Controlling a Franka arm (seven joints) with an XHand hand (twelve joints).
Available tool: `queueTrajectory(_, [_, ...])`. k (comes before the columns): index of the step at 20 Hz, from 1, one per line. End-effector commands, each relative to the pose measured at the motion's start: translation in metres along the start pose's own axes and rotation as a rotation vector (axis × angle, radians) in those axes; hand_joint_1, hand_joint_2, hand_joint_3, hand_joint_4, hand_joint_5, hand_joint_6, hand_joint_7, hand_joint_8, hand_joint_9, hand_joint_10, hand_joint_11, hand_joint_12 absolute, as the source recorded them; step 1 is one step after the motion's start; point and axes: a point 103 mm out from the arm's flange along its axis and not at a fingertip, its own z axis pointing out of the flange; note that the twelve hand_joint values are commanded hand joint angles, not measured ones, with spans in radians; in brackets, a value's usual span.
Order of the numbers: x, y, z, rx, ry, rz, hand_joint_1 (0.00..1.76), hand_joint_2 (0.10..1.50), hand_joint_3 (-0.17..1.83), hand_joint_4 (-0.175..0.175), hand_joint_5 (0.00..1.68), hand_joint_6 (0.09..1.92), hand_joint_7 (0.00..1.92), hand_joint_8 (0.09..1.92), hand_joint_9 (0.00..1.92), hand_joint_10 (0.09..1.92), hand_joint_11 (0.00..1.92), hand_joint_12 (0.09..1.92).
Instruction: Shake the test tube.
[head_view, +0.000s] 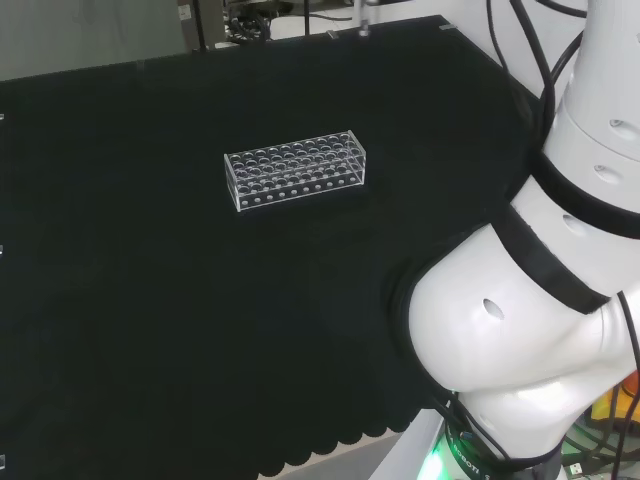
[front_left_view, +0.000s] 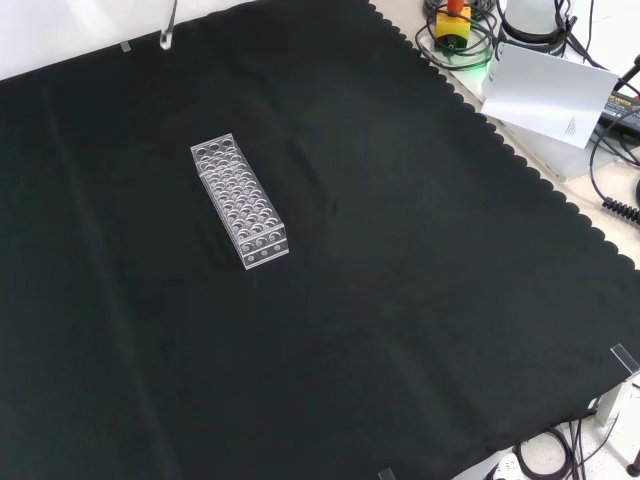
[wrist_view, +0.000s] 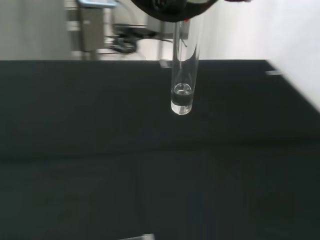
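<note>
A: Where was the test tube (wrist_view: 182, 75)?

B: In the wrist view it hung upright above the black cloth (wrist_view: 100, 150), its rounded end down with a little clear liquid in the bottom. Its upper end ran up into the dark underside of the hand (wrist_view: 172, 9).

A: Were the fingers clamped on it?

B: Yes; it hung in mid-air from the hand.

A: And the rack?

B: The clear tube rack (head_view: 296, 169) stood alone mid-cloth, with the arm's white links (head_view: 540, 300) at the head view's right

White arm links (head_view: 520, 300) bulk at the head view's right — bent, black-banded joints.
</note>
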Motion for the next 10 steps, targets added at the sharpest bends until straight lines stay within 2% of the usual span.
queueTrajectory(1, [0.098, -0.011, -0.003, -0.011, 0.168, -0.193, 1.42, 0.99, 0.0, -0.175, 1.32, 0.09, 1.29, 0.85, 1.24, 0.53, 1.03, 1.09])
queueTrajectory(5, [0.147, -0.017, -0.02, -0.036, 0.247, -0.304, 1.42, 0.99, 0.0, -0.175, 1.32, 0.09, 1.29, 0.85, 1.24, 0.53, 1.03, 1.09])
queueTrajectory(10, [0.173, -0.019, -0.035, -0.055, 0.295, -0.368, 1.42, 0.99, 0.0, -0.175, 1.32, 0.09, 1.29, 0.85, 1.24, 0.54, 1.04, 1.08])
